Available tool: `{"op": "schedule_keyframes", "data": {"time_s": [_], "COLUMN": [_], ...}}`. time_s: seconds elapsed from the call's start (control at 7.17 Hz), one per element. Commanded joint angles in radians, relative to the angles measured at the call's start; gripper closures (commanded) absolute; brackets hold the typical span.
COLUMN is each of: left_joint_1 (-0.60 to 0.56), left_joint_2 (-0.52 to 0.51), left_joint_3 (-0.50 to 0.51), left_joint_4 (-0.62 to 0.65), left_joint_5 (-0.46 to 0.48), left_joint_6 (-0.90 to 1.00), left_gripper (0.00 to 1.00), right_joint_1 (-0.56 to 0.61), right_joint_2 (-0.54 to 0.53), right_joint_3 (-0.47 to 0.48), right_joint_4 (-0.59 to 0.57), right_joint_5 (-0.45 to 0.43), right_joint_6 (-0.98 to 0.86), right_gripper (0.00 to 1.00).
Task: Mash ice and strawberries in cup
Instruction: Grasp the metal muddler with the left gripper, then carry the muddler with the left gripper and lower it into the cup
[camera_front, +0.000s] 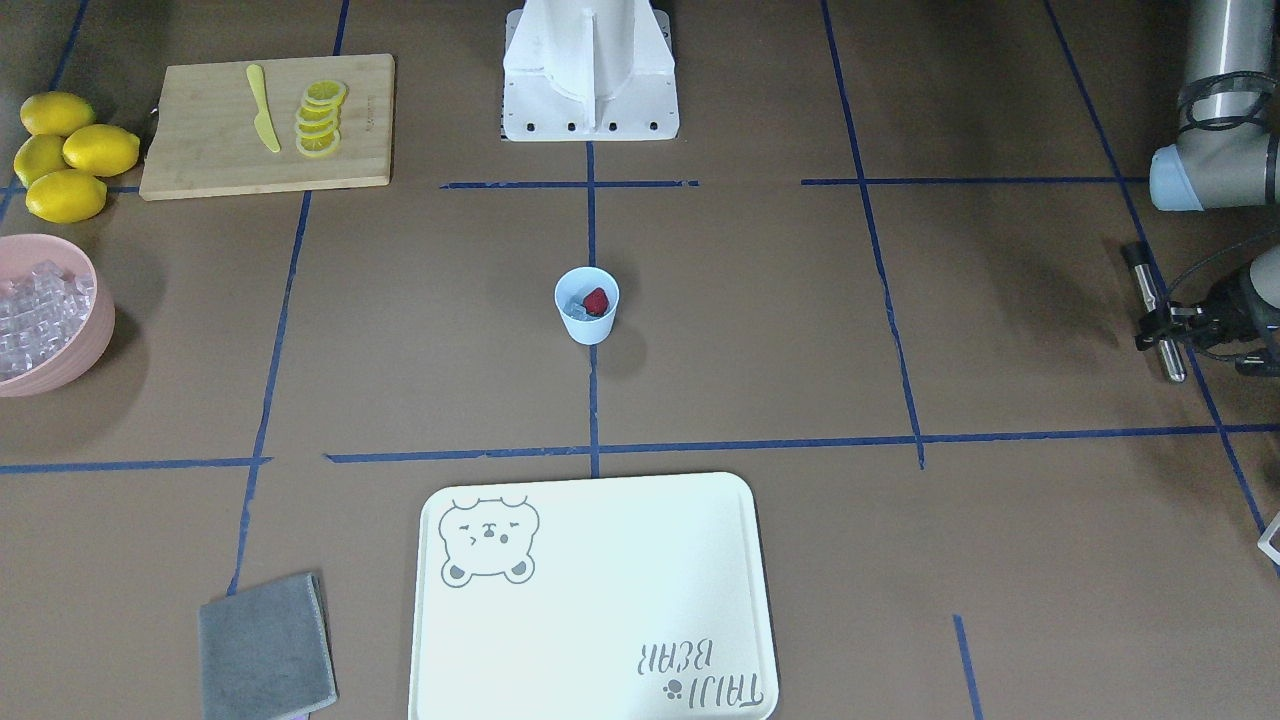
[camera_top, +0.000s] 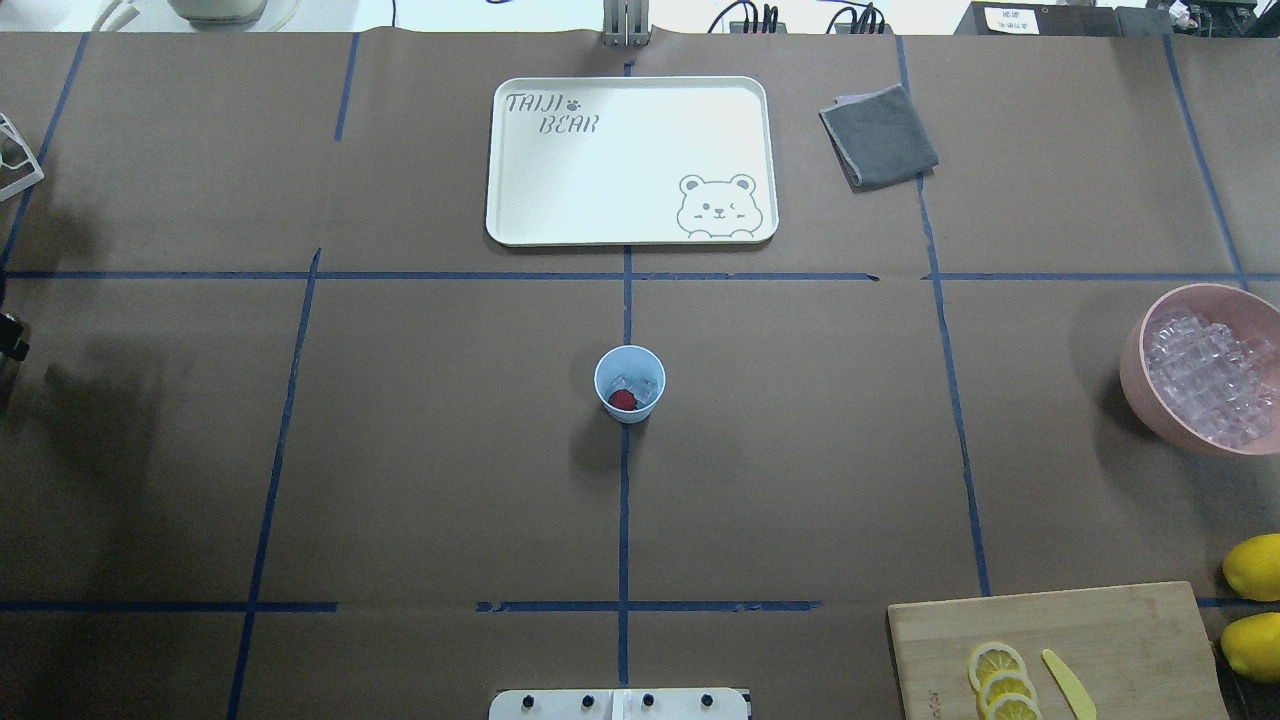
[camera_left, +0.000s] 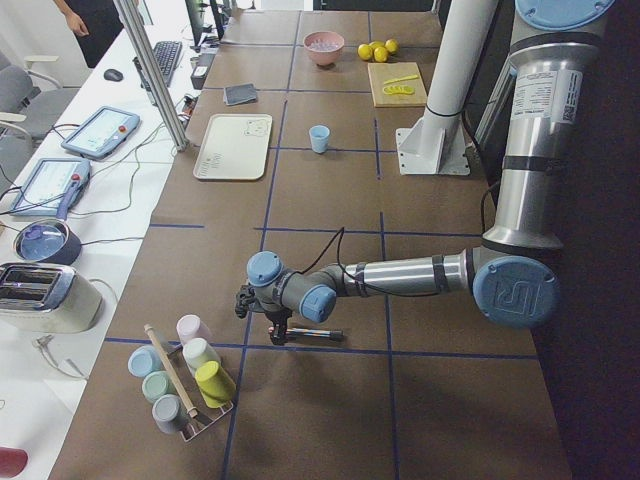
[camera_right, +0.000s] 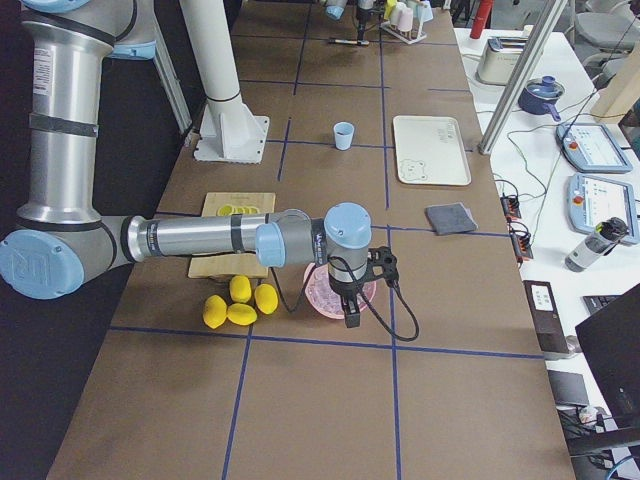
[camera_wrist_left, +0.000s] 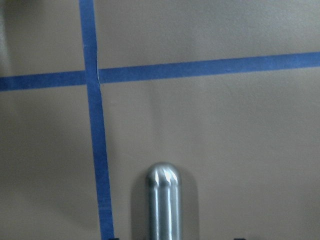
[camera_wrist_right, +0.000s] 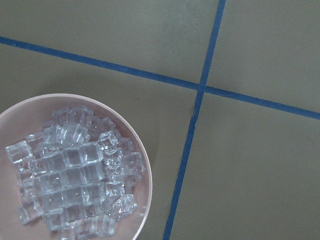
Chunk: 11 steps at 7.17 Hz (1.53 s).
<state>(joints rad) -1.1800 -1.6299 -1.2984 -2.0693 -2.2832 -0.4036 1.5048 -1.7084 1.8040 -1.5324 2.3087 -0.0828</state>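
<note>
The light-blue cup (camera_front: 587, 318) stands upright at the table's middle, also in the overhead view (camera_top: 629, 412). Inside it lie a red strawberry (camera_front: 596, 301) and a few ice cubes (camera_top: 637, 382). My left gripper (camera_front: 1160, 330) is far out at the table's left end, low over the paper and closing on a metal rod (camera_front: 1150, 300). The rod's rounded tip shows in the left wrist view (camera_wrist_left: 162, 200). My right gripper (camera_right: 351, 318) hangs over the pink bowl (camera_right: 325, 292). Its fingers show in no close view, so I cannot tell whether they are open.
The pink bowl (camera_front: 95, 330) holds several ice cubes (camera_wrist_right: 75, 175). A cutting board (camera_front: 200, 150) carries lemon slices and a yellow knife, with whole lemons (camera_front: 70, 150) beside it. A white tray (camera_front: 600, 600) and a grey cloth (camera_front: 265, 645) lie on the far side. A cup rack (camera_left: 185, 385) stands near my left gripper.
</note>
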Motion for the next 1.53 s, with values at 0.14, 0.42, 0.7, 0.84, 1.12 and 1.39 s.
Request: {"op": "schedule_keyframes", "data": {"time_s": [0.14, 0.42, 0.7, 0.84, 1.12, 1.39], "left_joint_1": [0.000, 0.000, 0.000, 0.000, -0.004, 0.005], "left_joint_2": [-0.002, -0.002, -0.002, -0.004, 0.010, 0.009], "left_joint_3": [0.019, 0.018, 0.016, -0.005, -0.153, -0.411], "left_joint_4": [-0.003, -0.003, -0.003, 0.001, 0.009, 0.011], "left_joint_5": [-0.001, -0.001, -0.002, -0.015, -0.173, -0.202], "left_joint_6": [-0.001, -0.006, -0.006, -0.015, -0.029, -0.073], "left_gripper": [0.28, 0.48, 0.96, 1.00, 1.00, 1.00], "right_joint_1": [0.000, 0.000, 0.000, 0.000, 0.009, 0.015], "right_joint_2": [0.000, 0.000, 0.000, 0.000, -0.003, -0.004], "right_joint_3": [0.000, 0.002, 0.002, 0.002, 0.021, 0.023], "right_joint_4": [0.000, 0.000, 0.000, 0.000, -0.006, -0.006], "right_joint_5": [0.000, 0.001, 0.002, 0.002, 0.002, 0.003], "right_joint_6": [0.000, 0.000, 0.000, 0.000, 0.000, 0.000], "right_gripper": [0.00, 0.00, 0.00, 0.00, 0.00, 0.00]}}
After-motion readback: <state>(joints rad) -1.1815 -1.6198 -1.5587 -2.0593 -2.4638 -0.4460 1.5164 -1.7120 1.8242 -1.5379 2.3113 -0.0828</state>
